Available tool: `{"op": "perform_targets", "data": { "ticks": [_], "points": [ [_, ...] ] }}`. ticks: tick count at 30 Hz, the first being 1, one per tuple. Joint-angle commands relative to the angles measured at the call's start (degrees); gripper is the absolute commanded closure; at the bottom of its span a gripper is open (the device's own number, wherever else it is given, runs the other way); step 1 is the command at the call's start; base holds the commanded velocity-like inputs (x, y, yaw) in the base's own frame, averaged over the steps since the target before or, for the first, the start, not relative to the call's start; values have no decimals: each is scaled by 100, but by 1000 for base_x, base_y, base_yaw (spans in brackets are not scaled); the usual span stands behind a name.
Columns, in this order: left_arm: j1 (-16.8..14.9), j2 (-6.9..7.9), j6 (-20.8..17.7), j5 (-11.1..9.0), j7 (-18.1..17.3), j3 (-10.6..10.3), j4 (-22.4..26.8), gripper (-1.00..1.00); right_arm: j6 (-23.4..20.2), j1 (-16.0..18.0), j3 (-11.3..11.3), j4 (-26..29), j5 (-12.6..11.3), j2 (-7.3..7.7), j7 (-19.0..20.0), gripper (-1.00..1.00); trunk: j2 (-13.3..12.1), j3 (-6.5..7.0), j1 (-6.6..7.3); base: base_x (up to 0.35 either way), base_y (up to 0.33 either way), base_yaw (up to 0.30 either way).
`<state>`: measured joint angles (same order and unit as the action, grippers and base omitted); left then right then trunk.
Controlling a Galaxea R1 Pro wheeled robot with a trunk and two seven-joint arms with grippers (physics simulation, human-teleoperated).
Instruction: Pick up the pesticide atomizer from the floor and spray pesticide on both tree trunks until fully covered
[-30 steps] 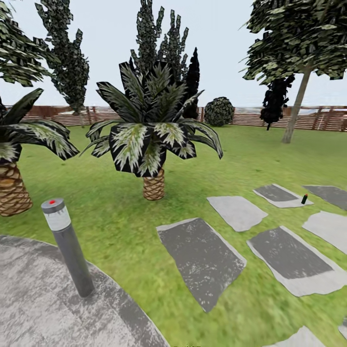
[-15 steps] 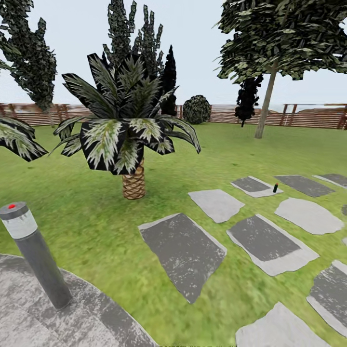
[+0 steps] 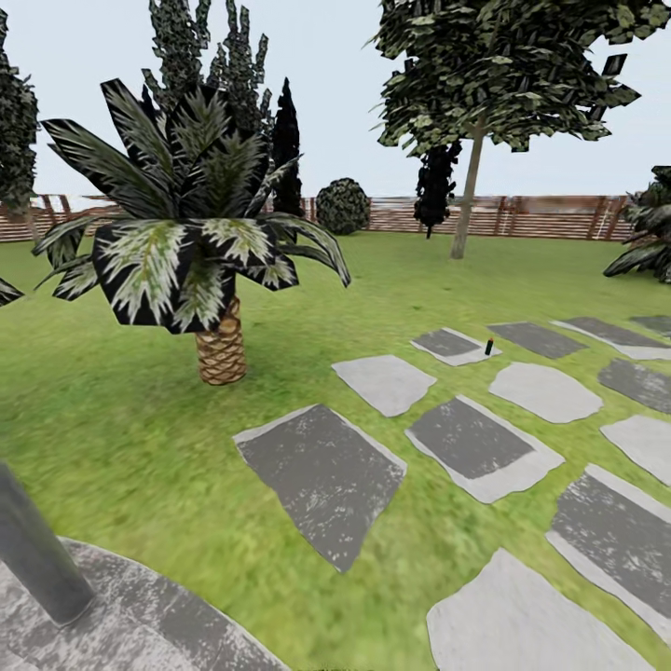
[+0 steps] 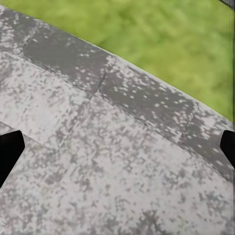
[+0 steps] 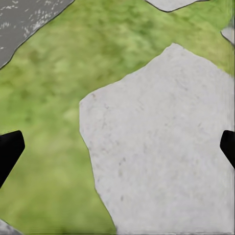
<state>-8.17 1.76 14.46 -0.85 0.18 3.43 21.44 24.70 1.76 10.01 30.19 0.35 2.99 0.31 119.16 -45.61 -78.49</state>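
Across the lawn in the head view, the tiny dark pesticide atomizer (image 3: 488,347) stands upright at the edge of a grey stone paving slab (image 3: 451,346), well apart from the robot and beyond several nearer slabs. A tall tree with a smooth, slightly leaning beige trunk (image 3: 467,194) rises farther back, near the brown slatted wooden fence (image 3: 522,216). A short palm with a scaly brown stump (image 3: 221,347) stands to the left, and the grey post of a bollard lamp (image 3: 33,550) sits at the near left on curved grey paving. The step in hand looks like the drive toward the bottle; doing it well means keeping the bottle centred ahead, rolling along the stepping stones, and stopping close enough for an arm to reach down without knocking it over.

Under the left wrist, the left gripper (image 4: 117,149) shows dark fingertips at both edges, jaws wide apart, above mottled grey paving bordered by blurry green grass (image 4: 171,44).

Under the right wrist, the right gripper (image 5: 117,147) likewise hangs with jaws apart over a pale stone slab (image 5: 166,142) set in grass.
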Motion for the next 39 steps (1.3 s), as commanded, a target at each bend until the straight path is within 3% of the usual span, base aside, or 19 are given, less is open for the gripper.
{"op": "perform_targets", "data": {
  "ticks": [1,31,39],
  "points": [
    [0,0,1,-1,0,0,0,-100,0,0,0,-1,0,0,-1,-100,42,-24,-23,0,0,-258],
    [7,15,4,6,0,0,9,-100,0,0,-8,-1,0,0,2,-100,1245,-716,-682,0,0,-262],
    [9,26,-4,6,0,0,9,-100,0,0,-7,-37,40,0,-14,-100,1245,-724,-682,209,0,-57]
  ]
}}
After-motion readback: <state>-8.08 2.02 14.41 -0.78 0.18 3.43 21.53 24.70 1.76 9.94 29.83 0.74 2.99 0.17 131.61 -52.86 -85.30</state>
